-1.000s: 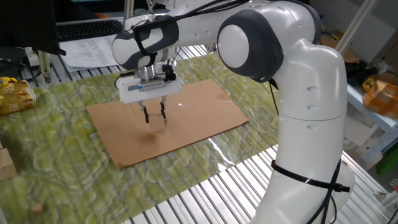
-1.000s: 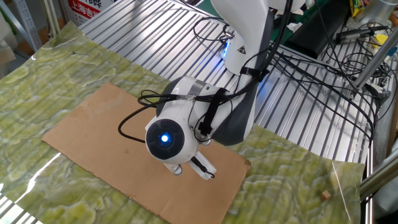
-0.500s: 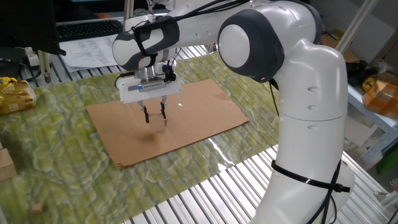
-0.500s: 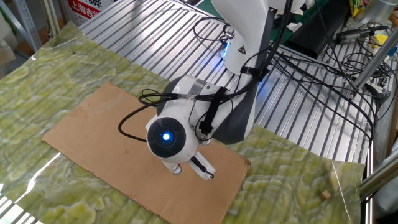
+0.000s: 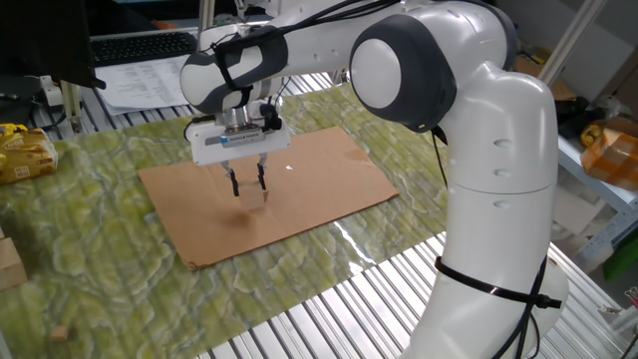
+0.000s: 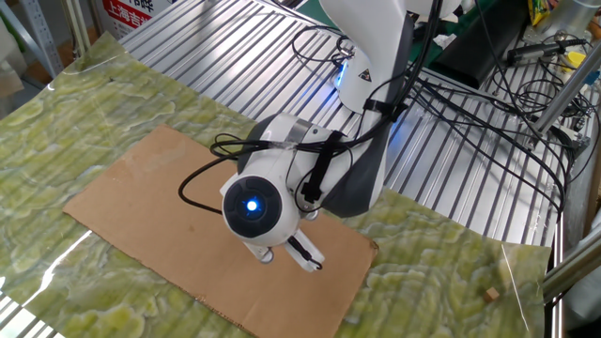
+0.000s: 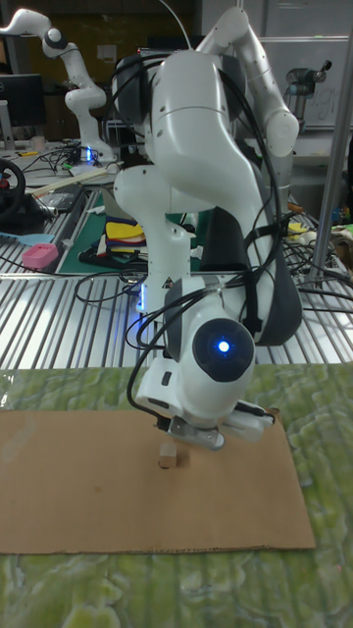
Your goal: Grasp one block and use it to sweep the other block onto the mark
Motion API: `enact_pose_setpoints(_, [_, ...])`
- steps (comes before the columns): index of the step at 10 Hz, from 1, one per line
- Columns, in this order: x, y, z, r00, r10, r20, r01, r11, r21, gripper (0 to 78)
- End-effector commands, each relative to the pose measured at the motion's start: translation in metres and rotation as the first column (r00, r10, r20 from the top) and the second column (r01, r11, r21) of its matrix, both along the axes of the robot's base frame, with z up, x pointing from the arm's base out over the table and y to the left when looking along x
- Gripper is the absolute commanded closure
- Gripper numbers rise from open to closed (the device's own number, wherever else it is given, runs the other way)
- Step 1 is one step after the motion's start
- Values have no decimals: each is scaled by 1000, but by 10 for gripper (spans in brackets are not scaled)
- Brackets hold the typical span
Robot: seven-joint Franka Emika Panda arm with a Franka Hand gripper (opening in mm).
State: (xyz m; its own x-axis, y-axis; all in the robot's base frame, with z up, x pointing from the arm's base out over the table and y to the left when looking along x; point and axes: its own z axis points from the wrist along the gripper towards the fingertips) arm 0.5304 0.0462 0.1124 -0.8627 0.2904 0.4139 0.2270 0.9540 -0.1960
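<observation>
Pincer (image 5: 247, 186) low over cardboard (image 5: 329, 170), fingers a narrow gap apart. Clamped. Tan block (image 7: 170, 455) held between fingertips, above cardboard in tall view. Larger or smaller cube: cannot tell. Mark not visible, so sweep direction undetermined.

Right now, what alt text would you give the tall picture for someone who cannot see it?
A white robot arm bends low over a sheet of brown cardboard lying on a green patterned mat, holding a small wooden block just above the cardboard. Behind are workbenches and a second robot arm.
</observation>
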Motion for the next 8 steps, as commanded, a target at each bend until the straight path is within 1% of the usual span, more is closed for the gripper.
enact_pose_setpoints(1, [1,-1,2,1000,-1,10,1,1000,-3,763])
enact_pose_setpoints(4, [5,-1,3,1000,3,19,-3,1000,-14,763])
enact_pose_setpoints(5, [5,-1,3,1000,8,23,-7,1000,-23,763])
enact_pose_setpoints(8, [5,-1,3,1000,13,27,-12,1000,-27,763])
